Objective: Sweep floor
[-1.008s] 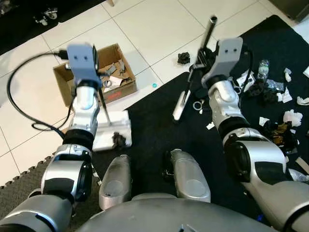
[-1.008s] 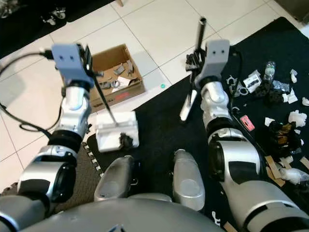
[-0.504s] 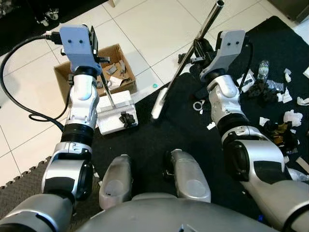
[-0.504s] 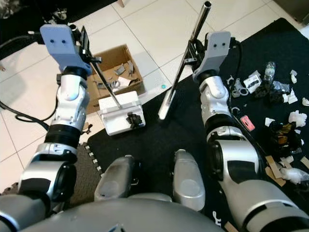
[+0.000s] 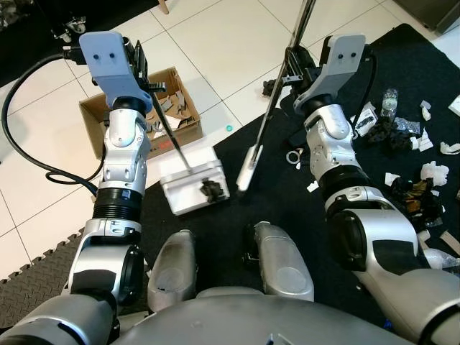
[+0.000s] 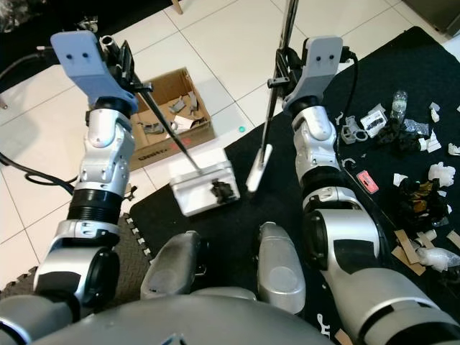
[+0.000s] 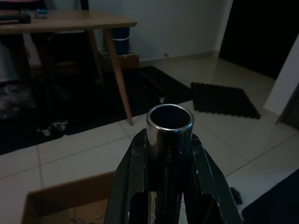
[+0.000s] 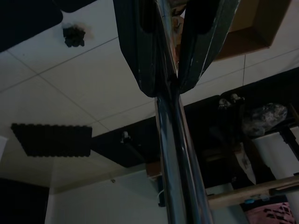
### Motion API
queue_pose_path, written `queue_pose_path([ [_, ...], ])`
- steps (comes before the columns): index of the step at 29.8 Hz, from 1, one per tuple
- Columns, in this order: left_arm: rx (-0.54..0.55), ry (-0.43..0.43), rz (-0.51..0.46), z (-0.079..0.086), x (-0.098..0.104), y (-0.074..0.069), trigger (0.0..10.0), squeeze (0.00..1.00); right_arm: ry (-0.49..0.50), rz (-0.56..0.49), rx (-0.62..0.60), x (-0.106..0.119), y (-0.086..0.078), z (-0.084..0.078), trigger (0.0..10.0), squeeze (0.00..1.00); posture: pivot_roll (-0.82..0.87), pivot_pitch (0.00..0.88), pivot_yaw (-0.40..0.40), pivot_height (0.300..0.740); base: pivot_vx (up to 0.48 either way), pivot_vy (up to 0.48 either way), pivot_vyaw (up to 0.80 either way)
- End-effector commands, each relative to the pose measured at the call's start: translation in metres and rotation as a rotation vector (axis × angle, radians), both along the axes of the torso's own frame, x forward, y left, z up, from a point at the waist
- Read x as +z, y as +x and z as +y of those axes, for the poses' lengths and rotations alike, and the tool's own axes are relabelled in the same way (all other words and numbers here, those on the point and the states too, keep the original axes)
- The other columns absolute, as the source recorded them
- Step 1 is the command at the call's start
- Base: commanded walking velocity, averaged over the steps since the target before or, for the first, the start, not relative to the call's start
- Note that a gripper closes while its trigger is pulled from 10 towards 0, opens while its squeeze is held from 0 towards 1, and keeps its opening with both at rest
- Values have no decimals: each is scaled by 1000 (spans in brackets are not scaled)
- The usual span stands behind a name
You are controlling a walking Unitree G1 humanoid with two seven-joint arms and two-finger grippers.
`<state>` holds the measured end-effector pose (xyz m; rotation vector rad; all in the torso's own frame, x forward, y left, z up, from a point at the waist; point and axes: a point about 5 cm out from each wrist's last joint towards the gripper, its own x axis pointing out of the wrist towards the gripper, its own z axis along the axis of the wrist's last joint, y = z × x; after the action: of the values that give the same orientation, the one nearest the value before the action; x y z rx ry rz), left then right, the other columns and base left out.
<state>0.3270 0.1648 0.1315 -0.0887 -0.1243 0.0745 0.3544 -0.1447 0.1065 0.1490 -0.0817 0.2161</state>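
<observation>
Open cardboard box (image 5: 100, 122) of scraps on white tiles, wooden table (image 7: 70, 21), black cable (image 5: 21, 144).

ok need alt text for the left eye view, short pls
Seen from the robot's head, its left gripper holds the handle of a white dustpan with dark debris on a black mat, while the right gripper holds a broom beside it. A cardboard box sits on white tiles; litter lies right.

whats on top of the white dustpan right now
A small dark clump of debris sits on the white dustpan, near its edge toward the broom head. The rest of the pan's top looks bare. What lies under the clump is covered.
</observation>
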Motion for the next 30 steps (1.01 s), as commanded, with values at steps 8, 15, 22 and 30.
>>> queue_pose_path([
  [8, -85, 1, -90, -13, 36, 5, 10000, 0, 10, -65, 0, 30, 13, 0, 10000, 0, 19, 54, 48, 740, 0, 0, 0],
  [15, 14, 38, -116, 18, 43, 0, 10000, 0, 71, -33, 42, 28, 14, 31, 10000, 0, 80, 1, 6, 740, 0, 0, 0],
  [22, 34, 40, -128, 8, 50, 3, 10000, 0, 24, -60, 92, 42, 21, 34, 10000, 0, 87, 0, 29, 740, 0, 0, 0],
  [30, -15, 89, -83, 4, 39, 5, 10000, 0, -48, -106, 53, 44, 16, 22, 10000, 0, 14, 0, 48, 740, 0, 0, 0],
])
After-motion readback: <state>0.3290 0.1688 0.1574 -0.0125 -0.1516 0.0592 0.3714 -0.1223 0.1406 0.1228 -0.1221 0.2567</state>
